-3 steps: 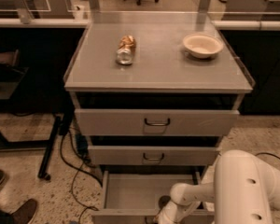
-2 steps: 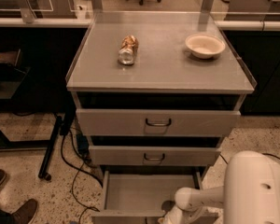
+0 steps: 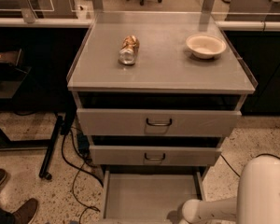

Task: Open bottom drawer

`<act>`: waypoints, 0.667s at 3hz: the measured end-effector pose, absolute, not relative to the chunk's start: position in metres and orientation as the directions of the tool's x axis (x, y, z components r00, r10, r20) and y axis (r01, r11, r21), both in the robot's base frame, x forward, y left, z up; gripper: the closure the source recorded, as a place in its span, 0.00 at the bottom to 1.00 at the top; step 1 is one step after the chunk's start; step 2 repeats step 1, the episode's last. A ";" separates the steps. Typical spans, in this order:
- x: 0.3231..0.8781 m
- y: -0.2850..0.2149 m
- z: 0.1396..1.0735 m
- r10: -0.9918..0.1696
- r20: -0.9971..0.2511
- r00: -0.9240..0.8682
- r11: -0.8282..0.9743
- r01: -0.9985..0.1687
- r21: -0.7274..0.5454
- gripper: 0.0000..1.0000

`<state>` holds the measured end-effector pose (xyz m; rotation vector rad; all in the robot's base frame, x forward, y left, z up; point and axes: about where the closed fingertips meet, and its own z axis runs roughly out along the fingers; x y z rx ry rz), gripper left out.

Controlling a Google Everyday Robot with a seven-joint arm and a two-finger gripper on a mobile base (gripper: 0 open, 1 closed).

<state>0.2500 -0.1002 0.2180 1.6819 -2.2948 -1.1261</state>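
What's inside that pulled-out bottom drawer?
The bottom drawer shows only a bare grey tray. The robot's arm covers its front right corner; the gripper lies beyond the picture's lower edge.

I can read no text, label, brand, number or sign anywhere in my view. The can (image 3: 129, 49) lying on the cabinet top (image 3: 168, 71), well beyond and above my gripper (image 3: 176, 217), has some colouring on its side, but I cannot make out a single word or logo on it. The gripper itself lies beyond the bottom edge of the view, so I can read no marking on it.
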 end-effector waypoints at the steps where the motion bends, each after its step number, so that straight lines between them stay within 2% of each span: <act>1: 0.250 -0.100 0.218 -0.853 -0.343 -0.393 0.126 -0.793 0.596 0.00; 2: 0.250 -0.100 0.218 -0.853 -0.343 -0.393 0.126 -0.793 0.596 0.00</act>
